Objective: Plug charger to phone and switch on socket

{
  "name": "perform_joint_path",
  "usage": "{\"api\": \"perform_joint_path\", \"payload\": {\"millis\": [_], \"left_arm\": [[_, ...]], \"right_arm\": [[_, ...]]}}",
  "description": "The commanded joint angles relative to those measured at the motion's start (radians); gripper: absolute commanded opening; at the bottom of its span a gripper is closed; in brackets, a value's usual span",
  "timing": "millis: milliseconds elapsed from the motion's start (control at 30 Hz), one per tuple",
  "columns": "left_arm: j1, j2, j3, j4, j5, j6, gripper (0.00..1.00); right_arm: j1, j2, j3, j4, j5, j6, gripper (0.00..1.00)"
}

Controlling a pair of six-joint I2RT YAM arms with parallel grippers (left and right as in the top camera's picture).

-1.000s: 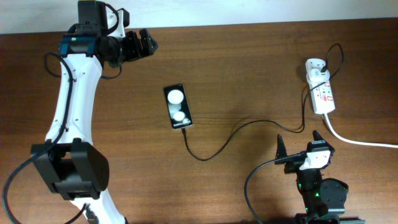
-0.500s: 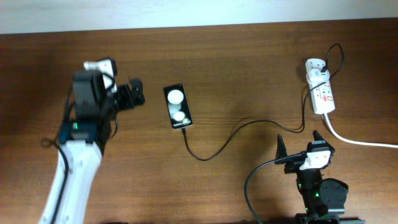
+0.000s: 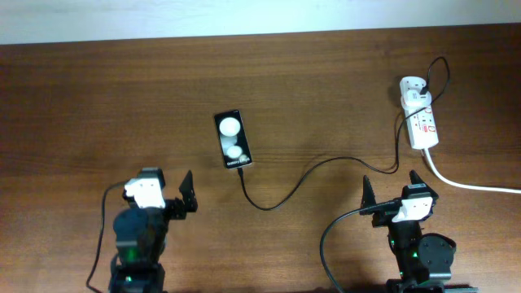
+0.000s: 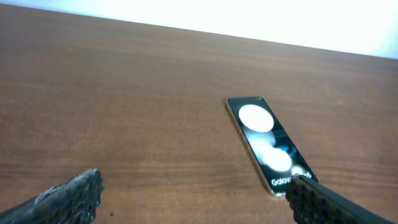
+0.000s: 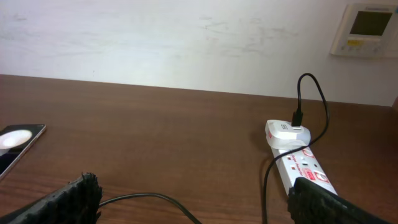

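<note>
The black phone [image 3: 233, 139] with two white spots lies flat at the table's middle, also in the left wrist view [image 4: 267, 146]. The thin black charger cable [image 3: 281, 195] runs from the phone's near end across to the white adapter [image 3: 413, 88], which sits in the white socket strip [image 3: 425, 129]. The cable tip touches the phone's edge; I cannot tell whether it is seated. My left gripper [image 3: 167, 184] is open and empty, near the front edge, well short of the phone. My right gripper [image 3: 391, 187] is open and empty, in front of the socket [image 5: 305, 165].
The strip's thick white cord [image 3: 472, 185] runs off to the right. A thick black robot cable [image 3: 330, 236] loops by the right arm's base. A white wall with a control panel [image 5: 367, 28] stands behind the table.
My left arm has pulled back from the far left of the table and folded down near the front edge. The phone, cable, socket and right arm have not moved.
</note>
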Motion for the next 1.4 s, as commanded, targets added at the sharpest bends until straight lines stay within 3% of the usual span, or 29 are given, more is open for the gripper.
{"api": "perform_joint_path", "payload": {"millis": [0, 167, 367, 667, 1367], "left_arm": [[0.004, -0.130, -0.102, 0.026, -0.005, 0.052, 0.99], [0.004, -0.227, -0.100, -0.092, 0.072, 0.252, 0.99], [0.004, -0.455, -0.100, -0.335, 0.071, 0.327, 0.99], [0.005, -0.687, -0.100, -0.324, 0.064, 0.326, 0.99], [0.005, -0.686, -0.100, -0.332, 0.064, 0.326, 0.99]], "right_arm": [[0.007, -0.008, -0.009, -0.001, 0.005, 0.005, 0.99], [0.007, -0.008, -0.009, -0.001, 0.005, 0.005, 0.98], [0.007, -0.008, -0.009, -0.001, 0.005, 0.005, 0.99], [0.007, -0.008, -0.009, -0.001, 0.005, 0.005, 0.99], [0.007, -0.008, -0.009, -0.001, 0.005, 0.005, 0.99]]}}
